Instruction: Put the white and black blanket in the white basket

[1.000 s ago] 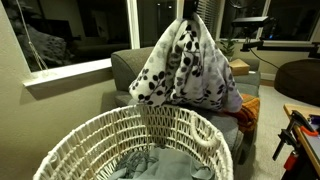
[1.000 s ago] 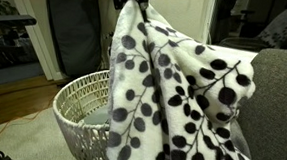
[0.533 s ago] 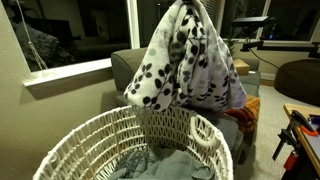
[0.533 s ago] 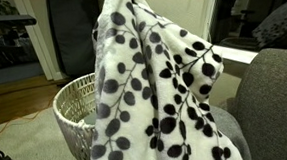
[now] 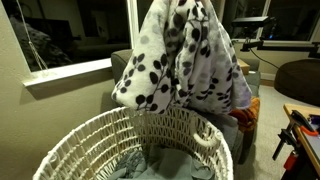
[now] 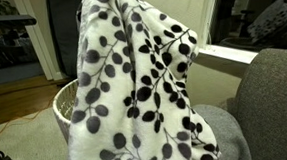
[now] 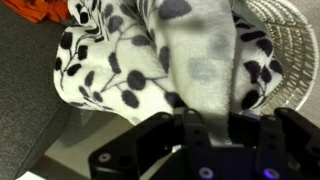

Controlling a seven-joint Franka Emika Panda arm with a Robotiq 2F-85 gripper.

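The white and black blanket (image 5: pixel 180 60) hangs in a bunch above the grey couch, behind the white basket (image 5: pixel 90 140). In an exterior view the blanket (image 6: pixel 139 85) fills most of the picture, with the basket (image 6: pixel 67 100) behind and below it at the left. In the wrist view my gripper (image 7: pixel 205 128) is shut on a fold of the blanket (image 7: pixel 150 60), and the basket's rim (image 7: pixel 290 50) shows at the right. The gripper itself is out of sight in both exterior views, above the frame or behind cloth.
A plain grey cloth (image 5: pixel 165 165) lies inside the basket. An orange blanket (image 5: pixel 243 112) lies on the grey couch (image 5: pixel 125 68), also seen in the wrist view (image 7: pixel 40 10). A window ledge (image 5: pixel 70 72) runs at the left. A wooden floor (image 6: pixel 15 103) lies beyond the basket.
The blanket has been lifted higher and carried toward the basket. It hangs more spread out now, and its top has gone out of the frame.
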